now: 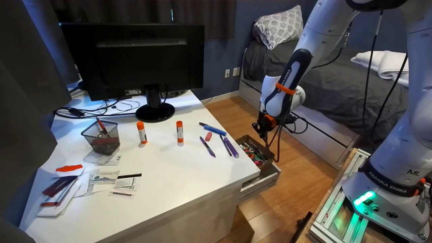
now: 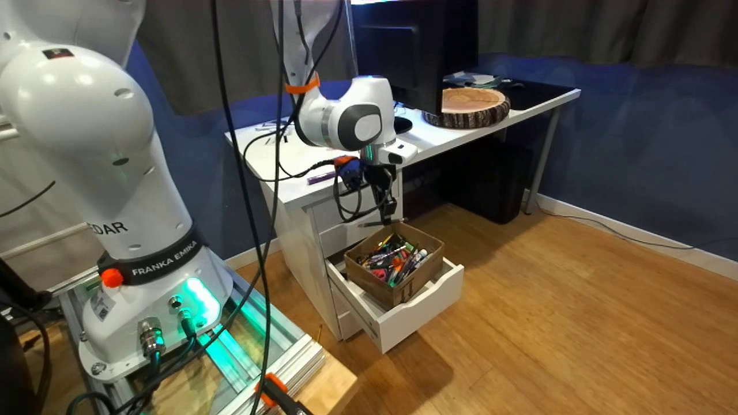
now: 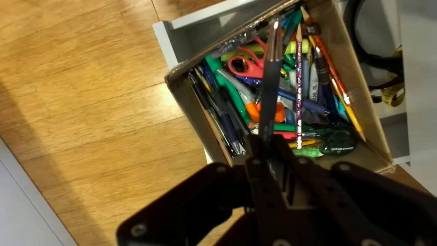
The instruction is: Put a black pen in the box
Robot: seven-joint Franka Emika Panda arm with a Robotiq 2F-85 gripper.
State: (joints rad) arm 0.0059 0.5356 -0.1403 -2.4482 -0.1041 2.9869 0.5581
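Observation:
My gripper [image 2: 387, 218] is shut on a slim black pen [image 2: 371, 224], held roughly level above the box. In the wrist view the pen [image 3: 269, 92] sticks out from between the fingertips [image 3: 268, 145], its shiny end pointing away over the contents. The box [image 2: 424, 279] is brown cardboard, open at the top, and full of pens, pencils, markers and pink scissors; its wall [image 3: 360, 102] shows in the wrist view. In an exterior view the gripper [image 1: 261, 132] is above the box [image 1: 266, 150] beside the desk; the held pen cannot be made out there.
The box stands in a pulled-out white drawer [image 2: 398, 325] below the desk [image 1: 175, 175]. On the desk lie another slim dark pen [image 1: 225, 145], a purple marker [image 1: 231, 147], a blue marker [image 1: 215, 130] and glue sticks. A mesh cup [image 1: 104, 143] and monitor [image 1: 135, 60] stand farther off.

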